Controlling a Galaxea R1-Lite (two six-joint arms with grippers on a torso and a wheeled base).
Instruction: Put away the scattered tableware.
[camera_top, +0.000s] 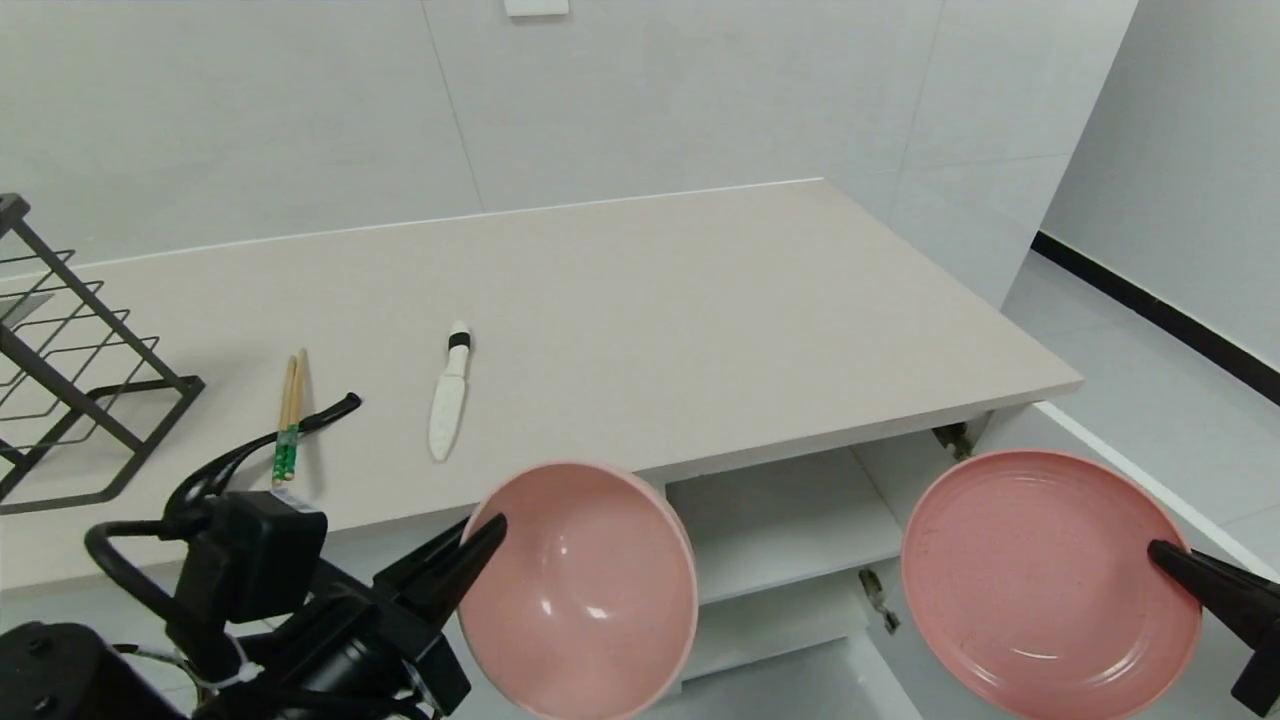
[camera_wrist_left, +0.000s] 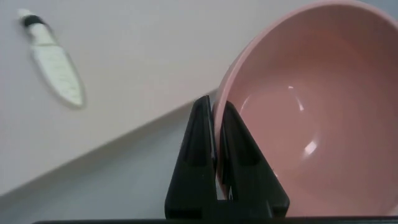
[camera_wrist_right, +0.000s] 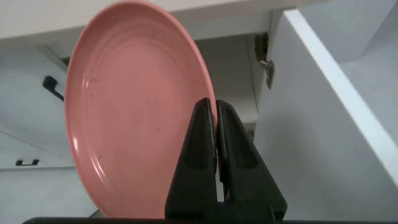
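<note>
Pink bowl (camera_top: 590, 600) glossy, clamped by left gripper (camera_top: 495, 525); pink plate (camera_top: 1040, 580) clamped by right gripper (camera_top: 1160, 550)

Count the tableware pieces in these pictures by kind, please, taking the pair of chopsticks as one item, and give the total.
pink bowl: 1
pink plate: 1
white knife, lying on the counter: 1
pair of chopsticks, lying on the counter: 1
black spoon, lying on the counter: 1
Total: 5
</note>
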